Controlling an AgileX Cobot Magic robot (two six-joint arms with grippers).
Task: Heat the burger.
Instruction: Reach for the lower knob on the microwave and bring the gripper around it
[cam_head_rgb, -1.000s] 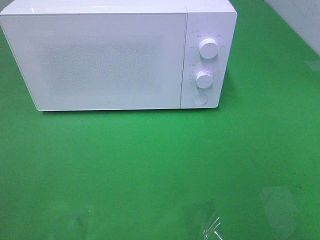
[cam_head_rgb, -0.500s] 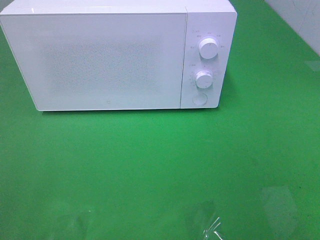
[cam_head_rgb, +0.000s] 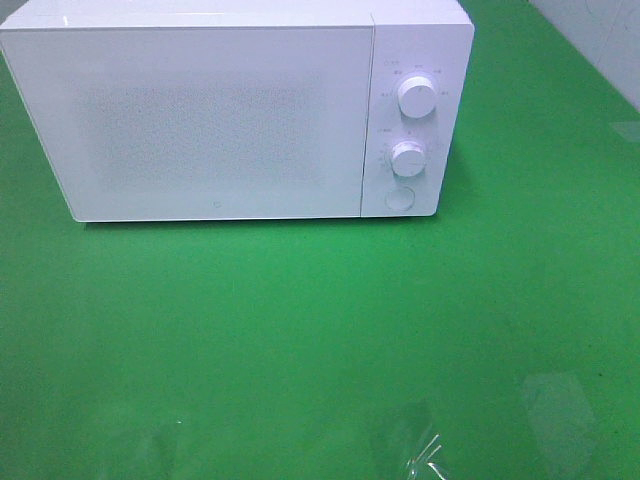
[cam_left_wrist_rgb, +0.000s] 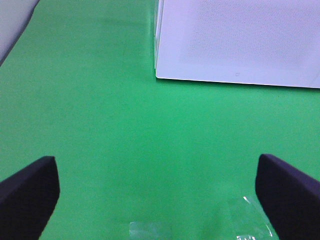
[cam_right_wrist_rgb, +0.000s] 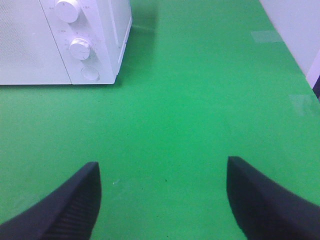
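Left gripper (cam_left_wrist_rgb: 156, 165), right gripper (cam_right_wrist_rgb: 162, 165), both before microwave (cam_head_rgb: 220, 120)

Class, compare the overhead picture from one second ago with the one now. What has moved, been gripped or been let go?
Nothing has visibly changed. The white microwave stands in the same place on the green table with its door shut.

We see a white boxy microwave (cam_head_rgb: 215, 120) at the back of the green-covered bench (cam_head_rgb: 300, 330), door shut. Its right panel has two round white dials (cam_head_rgb: 417, 97) stacked, with a round white button (cam_head_rgb: 400, 198) below. A crumpled clear plastic scrap (cam_head_rgb: 425, 458) lies at the near edge.
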